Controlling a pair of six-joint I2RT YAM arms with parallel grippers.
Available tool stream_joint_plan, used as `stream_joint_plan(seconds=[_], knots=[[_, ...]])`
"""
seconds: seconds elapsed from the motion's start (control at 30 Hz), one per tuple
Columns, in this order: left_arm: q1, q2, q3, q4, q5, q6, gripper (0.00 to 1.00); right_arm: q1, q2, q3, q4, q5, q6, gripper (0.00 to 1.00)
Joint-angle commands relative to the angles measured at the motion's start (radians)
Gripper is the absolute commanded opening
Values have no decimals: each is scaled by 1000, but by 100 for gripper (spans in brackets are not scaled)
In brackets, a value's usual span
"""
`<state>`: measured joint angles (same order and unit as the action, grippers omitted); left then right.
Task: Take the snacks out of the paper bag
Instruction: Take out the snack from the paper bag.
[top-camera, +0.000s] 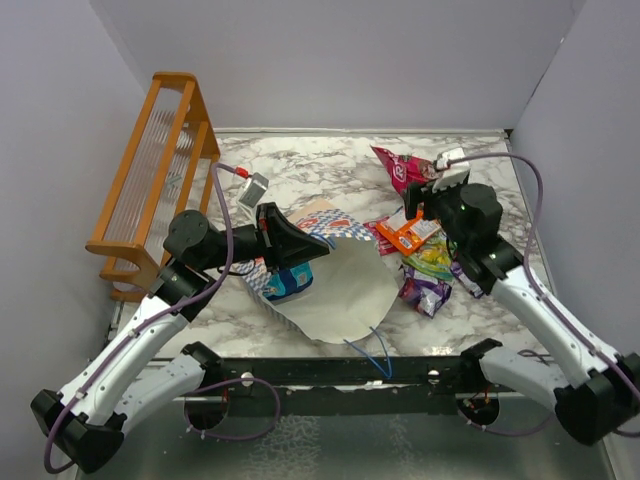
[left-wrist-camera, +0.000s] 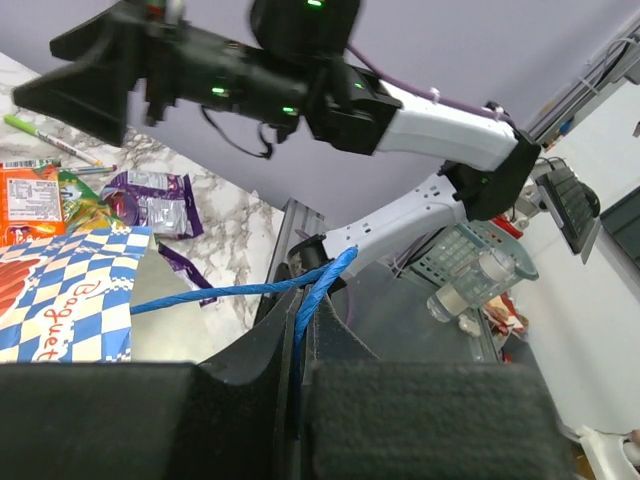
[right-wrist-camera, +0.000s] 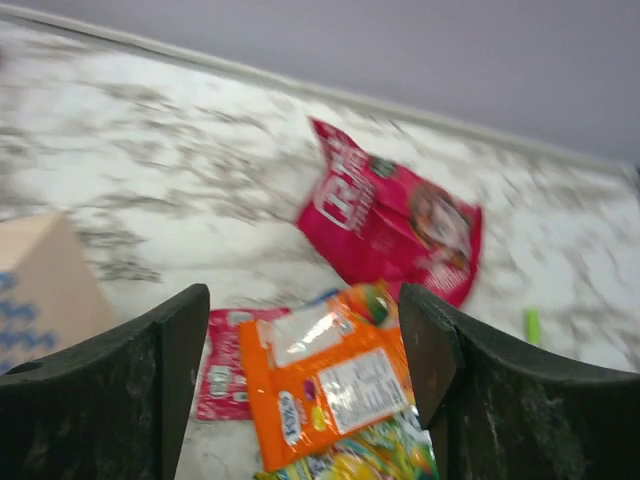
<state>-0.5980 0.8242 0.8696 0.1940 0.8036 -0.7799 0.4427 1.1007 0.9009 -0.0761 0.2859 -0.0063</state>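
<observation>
- The beige kraft paper bag (top-camera: 345, 290), with a blue-white checkered band, lies on its side in the middle of the surface. One thin blue cord handle (left-wrist-camera: 235, 290) is drawn out toward my left arm.
- At least five shiny foil packets are already out of it, lying just to its right. The large pink-red packet (top-camera: 398, 165) is farthest back. The small pink-red packet, the orange packet (top-camera: 405, 237), the green-yellow packet (top-camera: 435, 258) and the purple packet (top-camera: 425, 292) overlap one another, with the purple one nearest me.
- The blue foil packet (top-camera: 290, 283) shows at the bag's left edge, beneath my left arm. I cannot tell whether it is clear of the paper or partly inside.
- My left tool (left-wrist-camera: 300, 400) has its fingers pressed together on the cord handle, which runs up between them.
- My right tool (right-wrist-camera: 305, 310) hangs above the orange packet with its fingers apart, holding nothing.
- I judge the job nearly done. The blue packet is what is left, and I cannot see into the bag to check for anything more.
- The white-grey marbled surface (top-camera: 300, 165) carries all of this, and an orange wooden rack (top-camera: 160, 180) stands at its far left.
</observation>
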Motion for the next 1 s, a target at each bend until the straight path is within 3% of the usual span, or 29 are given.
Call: stream_joint_plan(seconds=[0.0, 0.17, 0.3, 0.43, 0.57, 0.73, 0.97], knots=[[-6, -28, -15, 50, 38, 17, 0, 1, -186, -136, 169, -648, -212, 79], [-9, -28, -20, 53, 39, 23, 0, 2, -350, -295, 360, -1152, -330, 82], [-8, -26, -16, 53, 42, 24, 0, 3, -413, -369, 509, -1353, -335, 84], [-8, -24, -8, 68, 46, 14, 0, 46, -378, -366, 514, -1445, -359, 84], [-8, -21, 5, 107, 47, 2, 0, 198, -322, -336, 359, -1343, -512, 84], [-8, -16, -5, 136, 61, -2, 0, 494, -193, -315, 261, -1005, -722, 81], [-9, -6, -17, 149, 106, 9, 0, 601, 92, -302, 386, -705, -863, 79]])
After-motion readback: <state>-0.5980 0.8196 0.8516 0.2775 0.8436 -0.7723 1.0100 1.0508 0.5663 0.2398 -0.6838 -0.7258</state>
